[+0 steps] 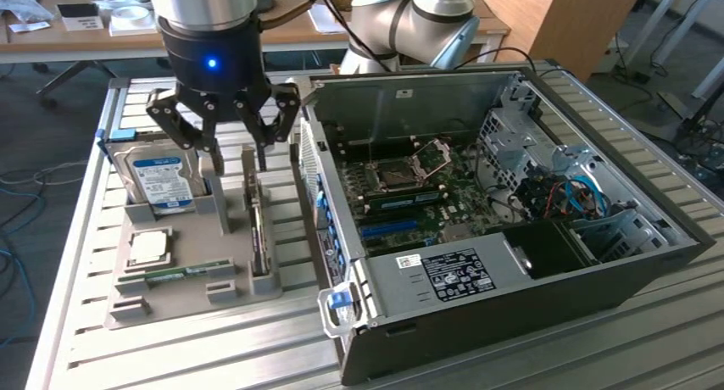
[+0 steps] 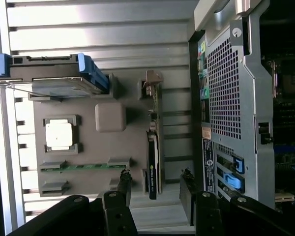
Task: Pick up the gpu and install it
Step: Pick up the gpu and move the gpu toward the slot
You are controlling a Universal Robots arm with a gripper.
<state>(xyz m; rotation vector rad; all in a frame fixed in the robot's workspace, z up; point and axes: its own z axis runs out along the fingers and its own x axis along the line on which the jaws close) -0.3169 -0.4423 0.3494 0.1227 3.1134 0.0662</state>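
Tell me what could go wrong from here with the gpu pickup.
1. The gpu stands on its thin edge in the tray. If the open gripper closes off-centre, the card may tilt or slip.
2. The computer case sits close beside the gpu, so one finger could clip its wall on the way down.
3. The upright hard drive stands near the other finger and could get bumped.

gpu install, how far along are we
Done: nothing visible yet; the gpu stands on edge in the grey holder tray, outside the open computer case. In hand: the end effector hangs open above the tray, lined up over one end of the card, holding nothing. Left: the pickup and seating it on the motherboard.
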